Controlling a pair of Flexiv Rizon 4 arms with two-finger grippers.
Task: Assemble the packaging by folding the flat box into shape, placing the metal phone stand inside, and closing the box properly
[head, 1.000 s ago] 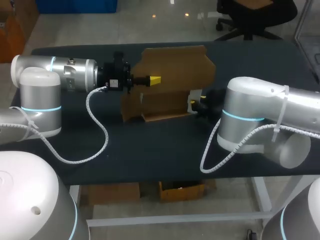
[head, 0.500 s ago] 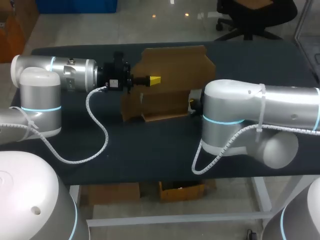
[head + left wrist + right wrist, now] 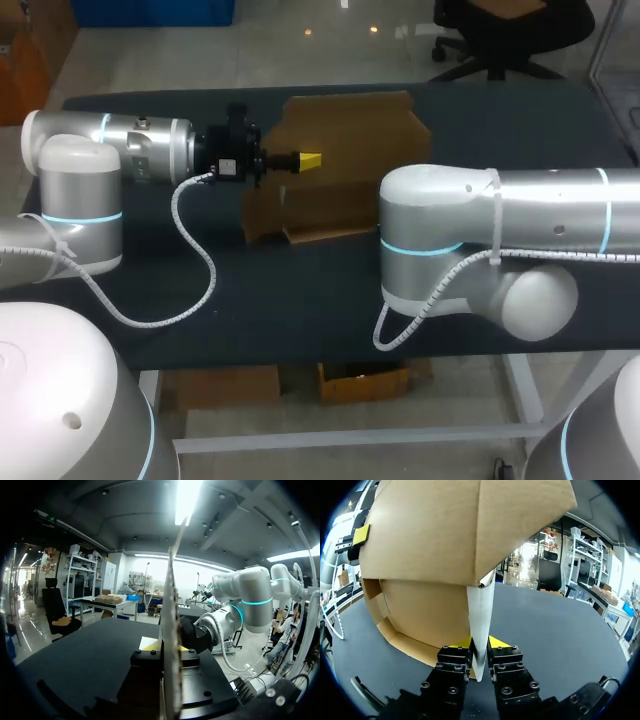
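Note:
A brown cardboard box [image 3: 350, 150] stands partly folded at the middle of the dark table [image 3: 250, 290]. My left gripper [image 3: 310, 159] is shut on one of its upright panels [image 3: 170, 620], seen edge-on between the fingers in the left wrist view. My right arm [image 3: 450, 230] lies across the box's right end and hides its own gripper in the head view. In the right wrist view, the right gripper [image 3: 480, 644] is shut on a thin pale flap [image 3: 481, 610] hanging from the box [image 3: 430, 535], its yellow tips on either side. No metal phone stand shows in any view.
A white coiled cable [image 3: 200, 270] trails from my left arm over the table's left half. Another cable loop [image 3: 400, 325] hangs under my right arm near the front edge.
My right arm has swung left toward the box, and its elbow now covers the box's right end and the gripper. The left arm and the box have stayed put.

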